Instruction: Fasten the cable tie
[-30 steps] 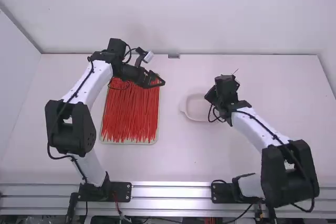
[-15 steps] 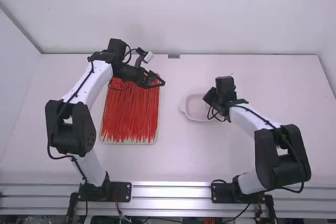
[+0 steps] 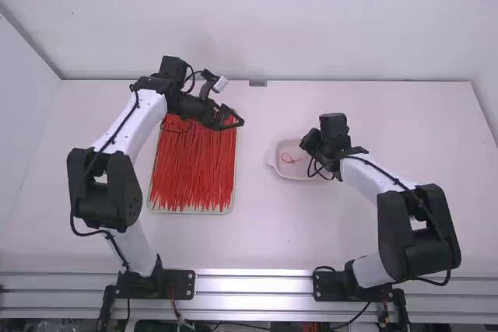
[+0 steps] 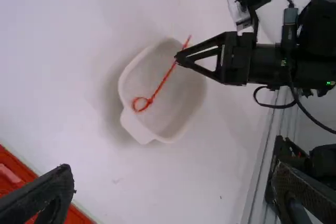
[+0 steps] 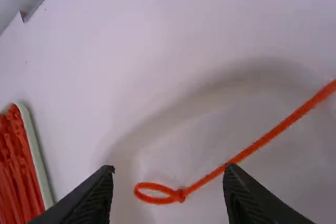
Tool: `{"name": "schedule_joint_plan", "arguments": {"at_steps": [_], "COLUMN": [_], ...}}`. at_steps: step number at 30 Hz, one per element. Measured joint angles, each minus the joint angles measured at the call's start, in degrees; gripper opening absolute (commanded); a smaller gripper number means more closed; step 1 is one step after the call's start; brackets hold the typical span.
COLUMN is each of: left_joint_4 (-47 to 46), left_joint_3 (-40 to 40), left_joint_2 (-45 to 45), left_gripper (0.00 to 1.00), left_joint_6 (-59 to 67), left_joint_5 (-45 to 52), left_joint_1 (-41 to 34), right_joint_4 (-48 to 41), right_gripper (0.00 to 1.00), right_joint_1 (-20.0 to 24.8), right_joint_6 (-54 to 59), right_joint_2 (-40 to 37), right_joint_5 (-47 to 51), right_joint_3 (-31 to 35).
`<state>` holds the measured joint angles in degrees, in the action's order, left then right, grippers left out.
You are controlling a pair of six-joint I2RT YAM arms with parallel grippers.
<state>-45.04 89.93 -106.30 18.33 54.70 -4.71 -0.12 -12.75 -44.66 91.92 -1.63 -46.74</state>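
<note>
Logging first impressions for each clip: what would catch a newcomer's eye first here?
A tray packed with red cable ties sits left of centre, the left gripper above its far end. Right of it, one looped cable tie lies in a white dish, with the right gripper open at the dish's right edge.

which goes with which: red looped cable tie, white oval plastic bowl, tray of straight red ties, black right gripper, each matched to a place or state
1 red looped cable tie
2 white oval plastic bowl
3 tray of straight red ties
4 black right gripper

A open, over the bowl
B middle of the table
C inside the bowl
D the table's left half

Pairs: 1-C, 2-B, 3-D, 4-A
</note>
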Motion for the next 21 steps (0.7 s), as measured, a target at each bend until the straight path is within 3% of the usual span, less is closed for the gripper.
{"name": "schedule_joint_plan", "arguments": {"at_steps": [1, 2, 8, 15, 21], "left_joint_4": [0.39, 0.72, -0.22, -5.46, -8.20], "left_joint_3": [-0.02, -0.07, -0.11, -0.20, -0.22], "left_joint_2": [0.00, 0.00, 0.00, 1.90, 5.22], "left_gripper": [0.99, 0.99, 0.99, 0.95, 0.99], "left_joint_6": [-0.70, -0.98, -2.01, -2.25, -2.36], "left_joint_5": [-1.25, -2.03, -4.26, -7.02, -12.98], "left_joint_1": [0.00, 0.00, 1.18, 10.64, 14.03], "right_joint_4": [0.00, -0.09, -3.45, -16.44, -21.46], "right_gripper": [0.95, 0.98, 0.98, 0.99, 0.98], "right_joint_1": [0.02, 0.00, 0.24, 3.80, 6.01], "right_joint_6": [1.79, 3.74, 14.29, 22.82, 24.90], "right_joint_2": [0.00, 0.00, -0.61, -9.51, -16.92], "right_joint_5": [0.00, -0.13, -4.61, -7.06, -7.08], "right_joint_3": [0.00, 0.00, -0.07, -1.27, -1.53]}}
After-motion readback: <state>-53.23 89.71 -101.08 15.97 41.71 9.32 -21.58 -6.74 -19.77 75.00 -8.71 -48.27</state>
